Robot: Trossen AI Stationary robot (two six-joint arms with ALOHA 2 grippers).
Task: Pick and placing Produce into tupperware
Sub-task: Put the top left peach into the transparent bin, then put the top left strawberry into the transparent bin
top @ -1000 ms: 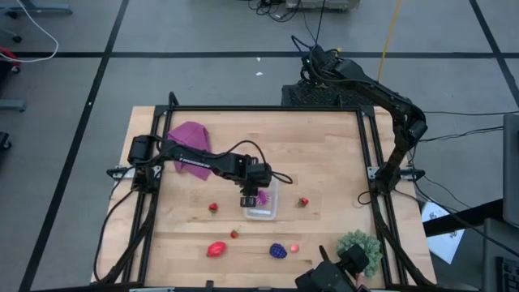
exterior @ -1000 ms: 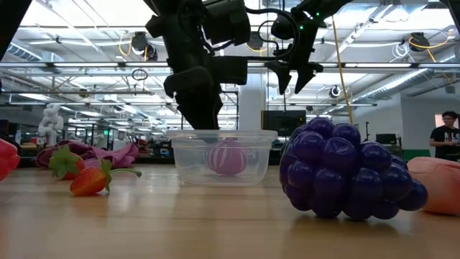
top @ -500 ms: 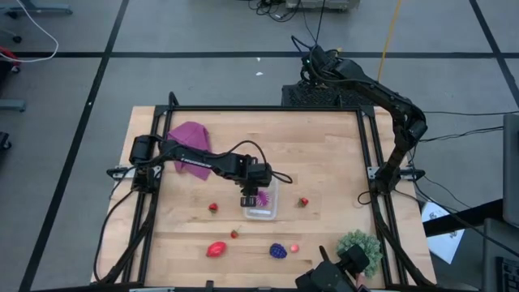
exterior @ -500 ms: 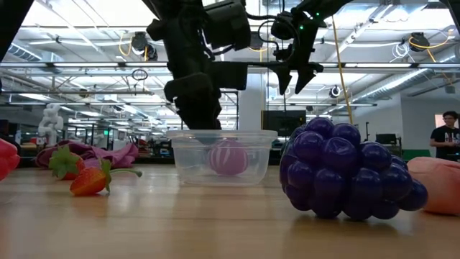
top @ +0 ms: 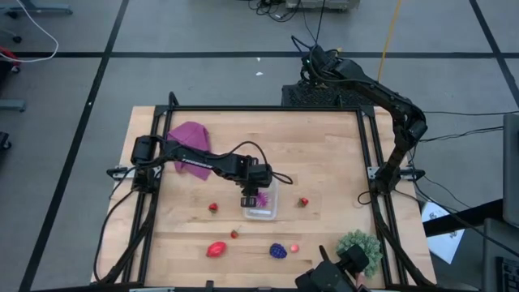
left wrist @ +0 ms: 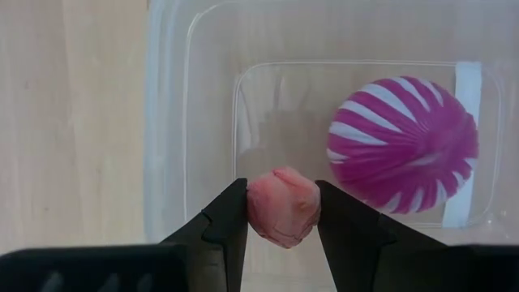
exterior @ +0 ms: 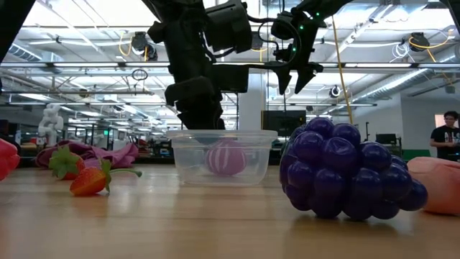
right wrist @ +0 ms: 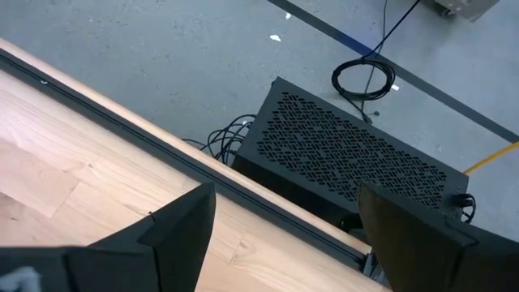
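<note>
the left gripper point(left wrist: 281, 212) is clamped on a small pink fruit point(left wrist: 283, 206), one finger on each side of it, and it hangs directly over the clear tupperware point(top: 261, 204). the piece sits above the open inside of the tub, not over the rim, so i judge the arm was brought there so that the fruit can fall straight in when the fingers part. a round magenta fruit with white stripes point(left wrist: 403, 145) already lies inside the tub, at about 2 o'clock from the held piece in the left wrist view, and the two are apart; holding the pink one to the side of it probably avoids dropping one fruit on the other.

in the high view the tupperware is a little below the centre of the table point(top: 324, 154). around it the other produce waits: a small red berry point(top: 213, 208) at 9 o'clock, another red berry point(top: 304, 201) at 3 o'clock, a tiny red one point(top: 234, 234) at 7 o'clock, a larger red piece point(top: 216, 249) further at 7 o'clock, and a dark purple fruit point(top: 278, 251) at 5 o'clock with a small pink piece point(top: 293, 246) just beside it.

the right gripper point(right wrist: 280, 235) waits with its fingers apart, raised beyond the far edge of the table, at 12 o'clock.
</note>
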